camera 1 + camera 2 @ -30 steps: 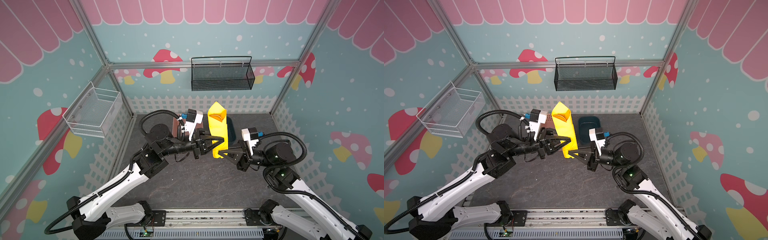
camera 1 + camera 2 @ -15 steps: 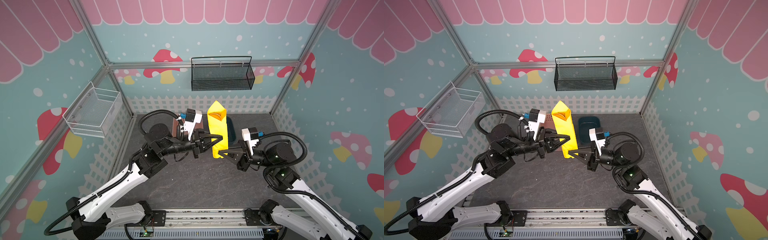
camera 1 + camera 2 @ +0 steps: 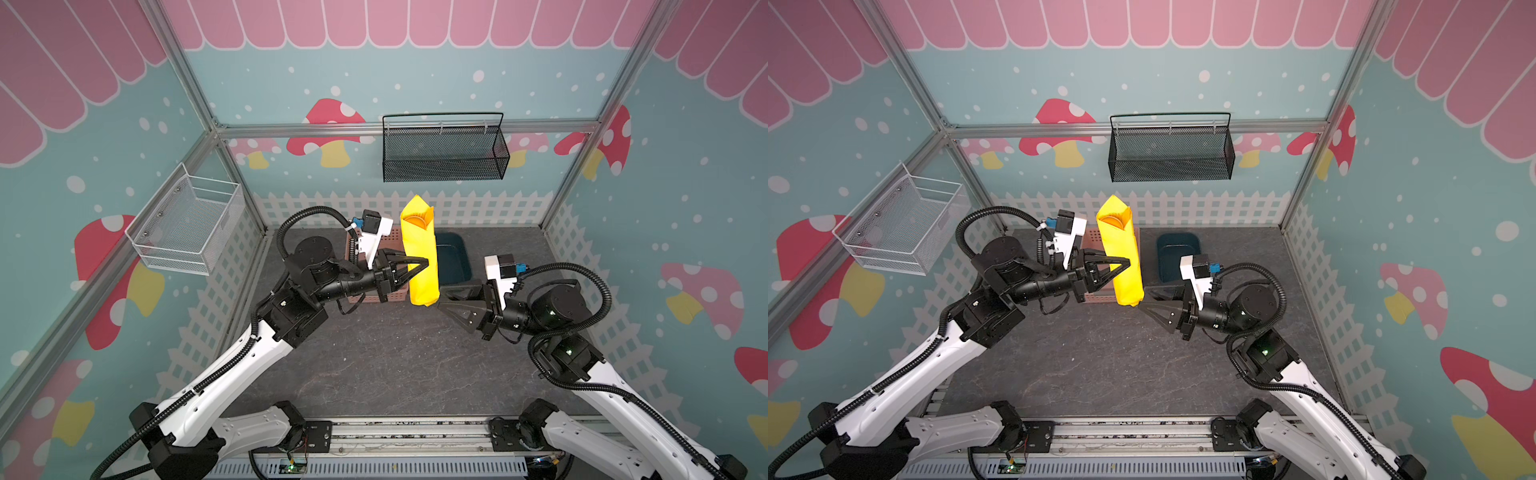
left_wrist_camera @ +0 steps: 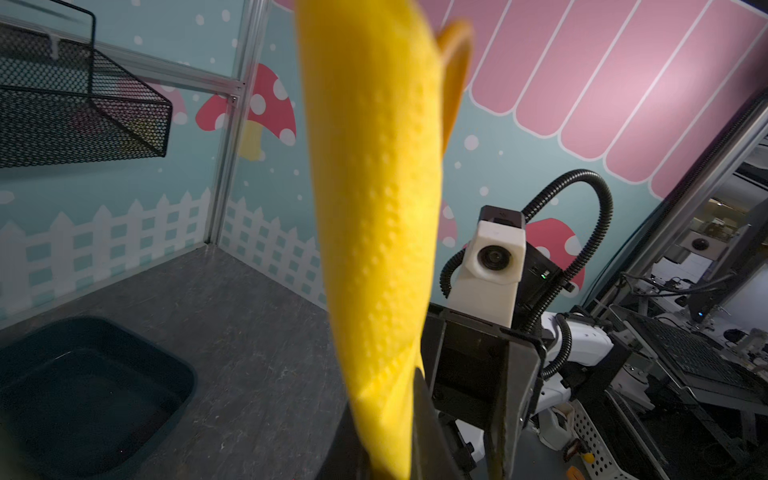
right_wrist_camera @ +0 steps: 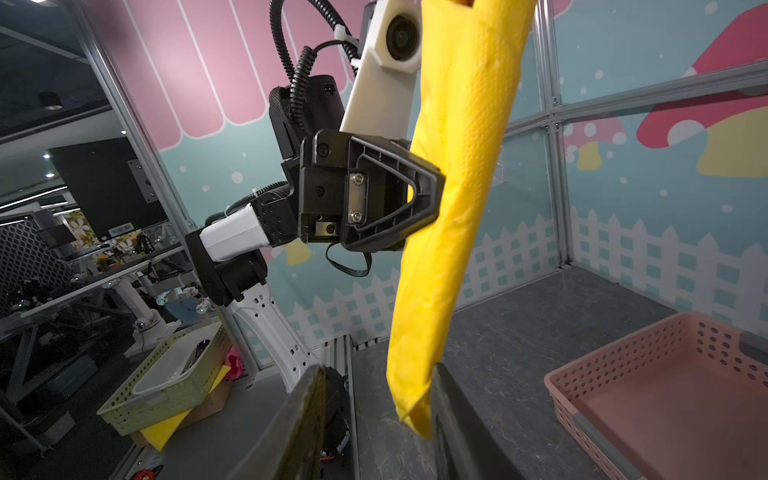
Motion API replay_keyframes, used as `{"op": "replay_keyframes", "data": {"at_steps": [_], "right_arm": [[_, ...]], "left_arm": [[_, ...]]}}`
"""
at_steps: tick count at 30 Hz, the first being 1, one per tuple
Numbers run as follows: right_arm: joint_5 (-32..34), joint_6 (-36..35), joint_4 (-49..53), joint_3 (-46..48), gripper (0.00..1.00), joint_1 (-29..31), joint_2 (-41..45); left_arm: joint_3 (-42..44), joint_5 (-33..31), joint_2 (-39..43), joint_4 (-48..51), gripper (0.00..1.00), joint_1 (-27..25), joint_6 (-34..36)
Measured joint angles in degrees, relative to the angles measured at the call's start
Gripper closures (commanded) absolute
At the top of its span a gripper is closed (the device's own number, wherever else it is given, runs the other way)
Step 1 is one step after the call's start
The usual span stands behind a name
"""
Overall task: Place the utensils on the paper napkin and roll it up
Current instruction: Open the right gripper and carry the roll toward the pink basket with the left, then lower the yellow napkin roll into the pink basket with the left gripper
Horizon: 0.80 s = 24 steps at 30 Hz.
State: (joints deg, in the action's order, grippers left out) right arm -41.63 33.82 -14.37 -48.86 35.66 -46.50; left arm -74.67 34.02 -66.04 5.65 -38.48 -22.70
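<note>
Your left jaws clamped mid-length on rolled paper napkin point(image 3: 419, 245); right jaws apart around its lower tip. Roll looks soft, light: pinch gently where utensils point(image 3: 415, 219) stiffen it.

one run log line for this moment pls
left gripper: shut on rolled bright yellow paper napkin, upright in mid-air | right gripper: open at roll's lower end | orange-yellow utensil: peeks from roll's top

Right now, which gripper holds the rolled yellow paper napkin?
The left gripper, clamped on the rolled yellow paper napkin; the right gripper stands open by its lower tip.
</note>
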Motion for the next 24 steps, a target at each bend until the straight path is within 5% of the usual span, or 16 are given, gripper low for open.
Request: {"op": "replay_keyframes", "data": {"at_steps": [15,24], "right_arm": [[18.49,-7.28,20.52,-0.15,0.56,-0.44,-3.67],[22.73,-9.33,24.76,1.01,0.56,-1.14,-4.96]], "left_arm": [[-5.79,-1.66,-9.64,16.50,0.95,11.98,1.29],[-9.38,-1.01,-19.06,22.18,0.96,17.55,1.16]]}}
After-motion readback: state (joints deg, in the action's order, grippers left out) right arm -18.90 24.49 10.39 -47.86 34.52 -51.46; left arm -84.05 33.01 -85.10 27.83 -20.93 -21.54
